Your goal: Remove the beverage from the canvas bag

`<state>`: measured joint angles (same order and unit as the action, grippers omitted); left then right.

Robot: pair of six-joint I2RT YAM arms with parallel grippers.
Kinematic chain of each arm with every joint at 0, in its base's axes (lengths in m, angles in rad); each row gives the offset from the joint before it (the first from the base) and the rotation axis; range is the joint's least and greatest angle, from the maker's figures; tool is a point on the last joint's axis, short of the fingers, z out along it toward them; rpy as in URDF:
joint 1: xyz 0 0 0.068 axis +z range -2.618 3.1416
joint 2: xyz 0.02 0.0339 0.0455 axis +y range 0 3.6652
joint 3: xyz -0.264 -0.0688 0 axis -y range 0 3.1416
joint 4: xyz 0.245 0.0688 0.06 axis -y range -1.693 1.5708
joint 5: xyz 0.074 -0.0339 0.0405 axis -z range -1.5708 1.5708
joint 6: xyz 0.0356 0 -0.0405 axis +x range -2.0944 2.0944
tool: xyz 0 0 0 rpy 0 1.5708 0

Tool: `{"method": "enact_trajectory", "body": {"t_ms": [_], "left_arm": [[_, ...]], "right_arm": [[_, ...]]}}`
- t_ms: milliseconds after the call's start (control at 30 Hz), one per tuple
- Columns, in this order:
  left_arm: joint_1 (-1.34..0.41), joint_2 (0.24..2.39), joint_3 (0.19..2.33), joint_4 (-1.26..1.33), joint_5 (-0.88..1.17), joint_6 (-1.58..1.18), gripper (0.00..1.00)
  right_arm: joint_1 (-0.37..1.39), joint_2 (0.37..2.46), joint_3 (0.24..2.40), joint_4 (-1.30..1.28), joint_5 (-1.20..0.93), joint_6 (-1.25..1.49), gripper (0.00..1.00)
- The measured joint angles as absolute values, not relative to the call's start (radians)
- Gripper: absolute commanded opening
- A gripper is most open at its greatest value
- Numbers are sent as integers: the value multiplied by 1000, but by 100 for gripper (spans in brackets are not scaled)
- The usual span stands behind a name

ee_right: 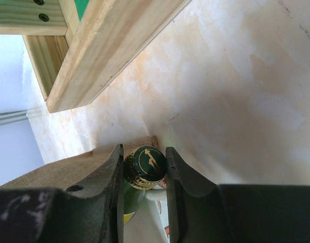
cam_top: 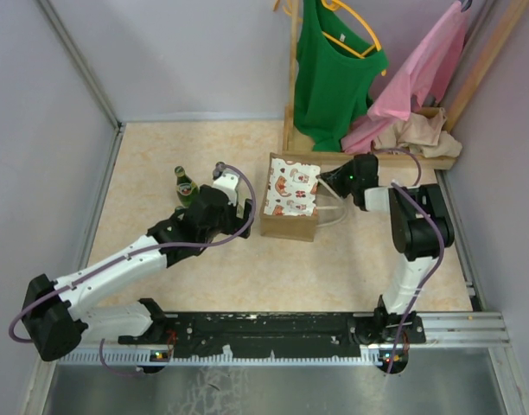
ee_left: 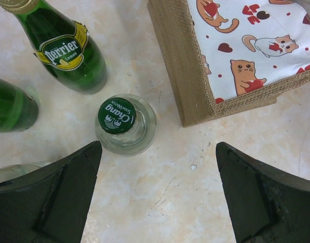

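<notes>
right gripper (ee_right: 144, 166) pinched the bottle (ee_right: 148, 160) at its cap, by the bag (ee_right: 59, 171); probably heavy, slick glass. left gripper (ee_left: 159, 148) sat open.

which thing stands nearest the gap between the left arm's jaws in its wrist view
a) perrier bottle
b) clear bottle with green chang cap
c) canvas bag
b: the clear bottle with the green Chang cap stands just ahead of the wide-open jaws, while the Perrier bottle and the canvas bag sit farther back.

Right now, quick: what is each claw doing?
Left gripper: open, holding nothing.
Right gripper: closed on a green bottle cap.
</notes>
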<state>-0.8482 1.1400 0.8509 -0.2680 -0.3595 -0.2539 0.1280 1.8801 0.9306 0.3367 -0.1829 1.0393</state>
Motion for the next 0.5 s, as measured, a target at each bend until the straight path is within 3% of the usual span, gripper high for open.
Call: {"method": "enact_trajectory", "body": {"t_ms": [200,500], "left_arm": [[-848,1147,851,-263,-349,-255,100],[-848,1152,854,-238,-336,-255,100]], "right_arm": [[136,1850,910,346,-148,999,0],[144,1548,850,189,3,774,0]]}}
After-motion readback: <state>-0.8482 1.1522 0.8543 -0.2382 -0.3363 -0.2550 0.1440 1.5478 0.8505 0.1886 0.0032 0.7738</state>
